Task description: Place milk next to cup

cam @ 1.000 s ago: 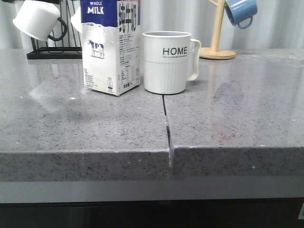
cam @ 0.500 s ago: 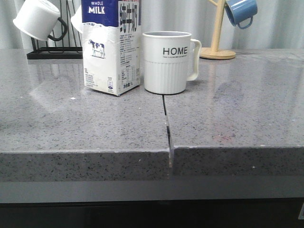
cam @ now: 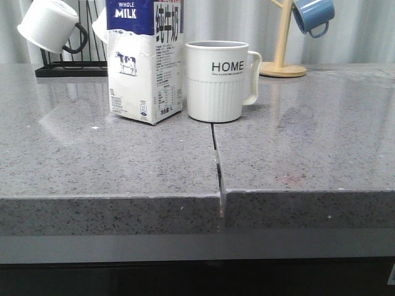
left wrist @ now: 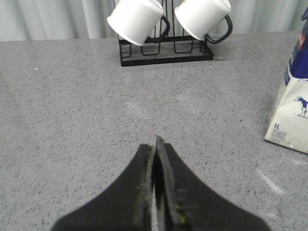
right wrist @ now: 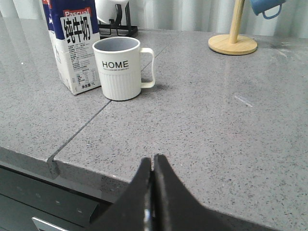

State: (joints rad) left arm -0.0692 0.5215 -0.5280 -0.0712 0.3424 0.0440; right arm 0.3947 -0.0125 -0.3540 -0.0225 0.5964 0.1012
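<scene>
The milk (cam: 145, 61) stands upright on the grey stone counter (cam: 308, 148), just left of the cup (cam: 217, 80), the two so close that from the front I cannot tell whether they touch. The cup's handle points right, away from the carton. A dark seam (cam: 216, 161) in the counter runs from under the cup toward the front edge.

Behind the carton, at the back left, sits a black wire rack (left wrist: 166, 48) carrying two white mugs with black handles (left wrist: 137, 20), tipped on their sides. At the back right is a wooden mug tree (cam: 282, 55) with one blue mug (cam: 313, 15) hanging from it. So: one carton, one HOME cup, two plain white mugs, one blue mug. Nothing lies on the open counter in front of the carton and cup.

The left gripper (left wrist: 155, 159) hangs over bare counter with its fingers pressed together and nothing between them; the carton shows at the edge of that wrist view, well apart from it. The right gripper (right wrist: 152, 173) is likewise closed and empty, hovering near the counter's front edge, with the cup and carton well ahead of it.

Compared with a second ago, the carton and cup sit in the same spots; the view of the counter has only shifted very slightly.
</scene>
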